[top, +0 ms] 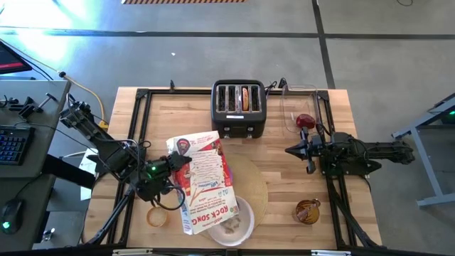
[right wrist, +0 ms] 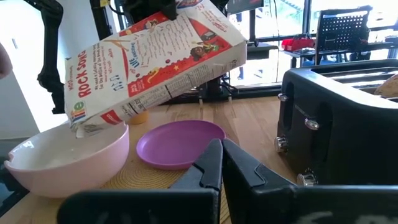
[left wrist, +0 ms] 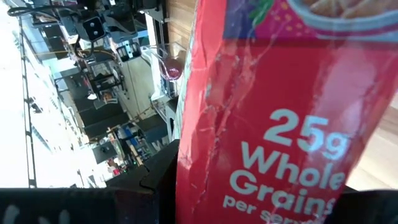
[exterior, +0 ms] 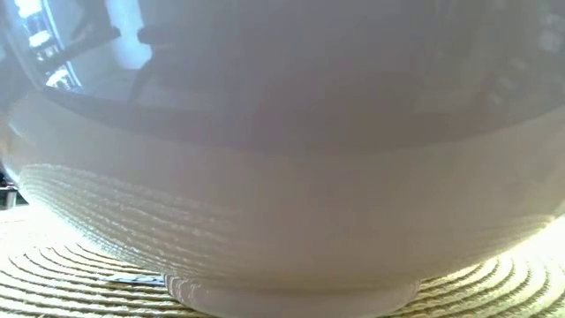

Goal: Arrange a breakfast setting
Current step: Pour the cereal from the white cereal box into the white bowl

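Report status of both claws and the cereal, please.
Left claw holds cereal box tilted over white bowl. Right claw shut, empty, waiting beside toaster. Nothing in the way.

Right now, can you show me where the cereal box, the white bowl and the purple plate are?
cereal box [right wrist: 155,56]: right wrist view, on its printed side panel.
white bowl [right wrist: 68,163]: right wrist view, on its outer wall.
purple plate [right wrist: 177,143]: right wrist view, on its flat middle.

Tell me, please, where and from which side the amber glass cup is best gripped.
Probably across its rim or upper wall, from straight above: the amber glass cup stands upright and apart on the table, with nothing crowding it. The shut right gripper waits nearest.
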Motion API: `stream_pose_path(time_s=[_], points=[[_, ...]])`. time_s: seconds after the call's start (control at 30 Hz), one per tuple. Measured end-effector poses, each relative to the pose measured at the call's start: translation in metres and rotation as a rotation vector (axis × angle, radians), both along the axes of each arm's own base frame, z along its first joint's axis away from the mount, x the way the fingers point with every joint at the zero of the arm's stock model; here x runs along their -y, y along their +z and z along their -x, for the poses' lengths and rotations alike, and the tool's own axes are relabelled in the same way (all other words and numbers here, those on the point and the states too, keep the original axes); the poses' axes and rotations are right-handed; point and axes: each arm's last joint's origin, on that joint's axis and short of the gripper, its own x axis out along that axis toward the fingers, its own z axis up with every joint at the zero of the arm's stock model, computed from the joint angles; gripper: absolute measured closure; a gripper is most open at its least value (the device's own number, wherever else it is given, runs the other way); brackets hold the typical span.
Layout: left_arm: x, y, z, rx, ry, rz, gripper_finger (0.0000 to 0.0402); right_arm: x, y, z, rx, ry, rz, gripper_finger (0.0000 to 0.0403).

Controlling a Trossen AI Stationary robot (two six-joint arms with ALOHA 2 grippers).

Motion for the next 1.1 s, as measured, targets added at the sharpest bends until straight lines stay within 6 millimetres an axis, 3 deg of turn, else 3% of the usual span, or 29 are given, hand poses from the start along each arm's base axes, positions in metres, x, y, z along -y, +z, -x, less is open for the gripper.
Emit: stream_pose_path(time_s=[1.1], points=[[0.008,-0.003,-0.011,0.024,-0.014,-0.081,0.0241,0.0,0.0,0.0,-0.001,-0.004,0.0,0.0403]])
